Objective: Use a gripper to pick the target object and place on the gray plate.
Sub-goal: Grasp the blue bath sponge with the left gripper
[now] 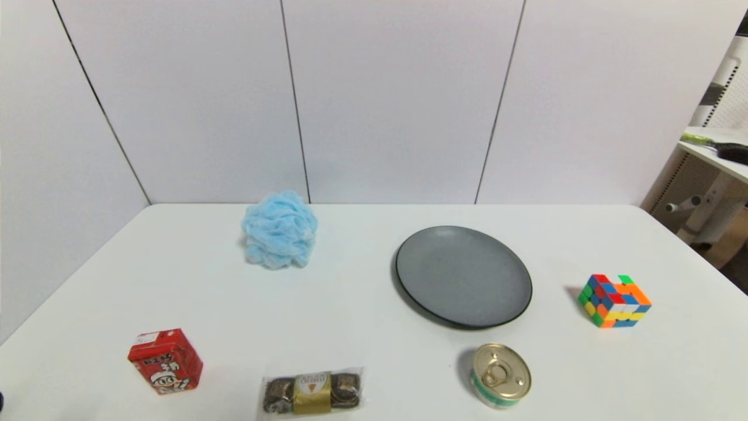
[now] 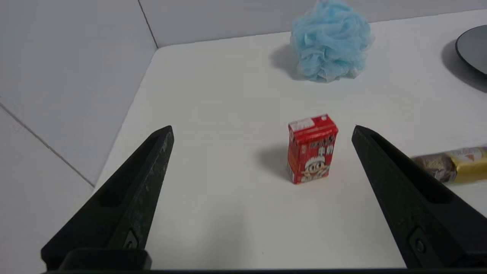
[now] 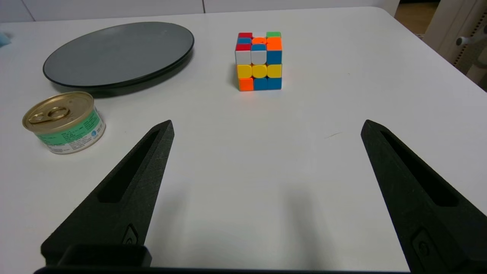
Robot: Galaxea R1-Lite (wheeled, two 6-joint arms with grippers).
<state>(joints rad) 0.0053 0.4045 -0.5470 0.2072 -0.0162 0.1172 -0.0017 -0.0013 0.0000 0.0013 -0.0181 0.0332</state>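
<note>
The light-blue bath puff sits on the white table at the back left; it also shows in the left wrist view. The gray plate lies to its right, empty; it also shows in the right wrist view and its edge in the left wrist view. Neither gripper shows in the head view. My left gripper is open and empty, hovering near the table's front left, short of the red carton. My right gripper is open and empty over the front right, short of the cube.
A red drink carton stands at the front left. A wrapped chocolate pack lies at the front middle. A gold-lidded tin can stands in front of the plate. A multicoloured puzzle cube sits at the right. White wall panels stand behind the table.
</note>
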